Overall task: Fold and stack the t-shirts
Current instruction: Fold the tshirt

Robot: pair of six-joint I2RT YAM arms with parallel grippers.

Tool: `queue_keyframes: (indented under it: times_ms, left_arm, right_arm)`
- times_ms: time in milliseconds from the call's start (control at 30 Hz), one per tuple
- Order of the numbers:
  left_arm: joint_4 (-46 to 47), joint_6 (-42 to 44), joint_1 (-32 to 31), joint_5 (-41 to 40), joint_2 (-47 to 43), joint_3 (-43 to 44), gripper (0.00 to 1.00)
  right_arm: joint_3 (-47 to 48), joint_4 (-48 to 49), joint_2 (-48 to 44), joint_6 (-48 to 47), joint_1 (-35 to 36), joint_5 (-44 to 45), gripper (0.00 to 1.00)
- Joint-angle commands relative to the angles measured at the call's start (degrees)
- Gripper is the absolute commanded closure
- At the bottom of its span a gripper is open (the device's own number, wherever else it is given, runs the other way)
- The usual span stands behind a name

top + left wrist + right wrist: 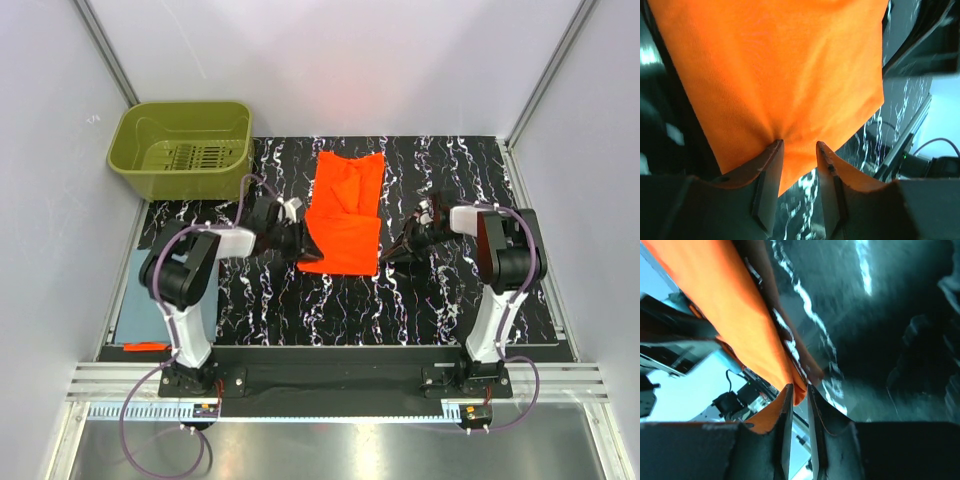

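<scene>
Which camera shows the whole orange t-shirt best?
Top external: the orange t-shirt lies fully in frame. Left wrist shows only a close patch of its cloth; right wrist only a broad strip.

Black-and-white left arm (pixel 185 270): rounded black joint housings, white upright lower link, pale grey-white forearm shell. Black-and-white right arm (pixel 505 255): same build, black shoulder and elbow, white lower link. Each stands on a flat black base plate (pixel 195 378), with a small board (pixel 207 407) showing an orange spot at its front. Thin purple-grey cable (pixel 130 430) loops out from the left base, and a second one arches over the left forearm. A matching purple-grey loop (pixel 530 385) sits at the right base. Left pincer (pixel 799 144): two dark tapered fingers (pixel 767 175), rust-tinted upper faces, one round hole near a finger root. Right pincer (pixel 799 386): same narrow dark fingers, thin pale inner edges.
</scene>
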Motion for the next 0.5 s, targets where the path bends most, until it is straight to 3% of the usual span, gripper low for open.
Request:
queue_keyframes:
  times_ms: [0, 100, 133, 267, 467]
  left_arm:
    - [0.0, -1.8, -0.6, -2.7, -6.1, -6.1, 0.60]
    - [-0.5, -4.9, -1.9, -4.4, -13.2, -8.0, 0.51]
    - [-4.4, -5.4, -2.6, -8.5, -14.9, -7.7, 0.47]
    - [-9.3, -13.1, -3.0, -17.8, -25.7, -9.8, 0.37]
    - [-8.3, -28.2, -3.5, -27.2, -38.2, -21.4, 0.36]
  right_arm:
    - [0.3, -2.6, -6.2, -2.3, 0.0, 2.9, 0.75]
    - [-0.9, -4.2, -10.4, -1.3, 0.1, 3.2, 0.74]
    - [-1.8, -4.2, -11.6, -0.4, 0.1, 3.4, 0.73]
    - [-10.2, 3.3, -18.7, 10.0, 0.2, 3.9, 0.54]
    - [-21.2, 14.0, -26.8, 24.2, 6.3, 8.2, 0.47]
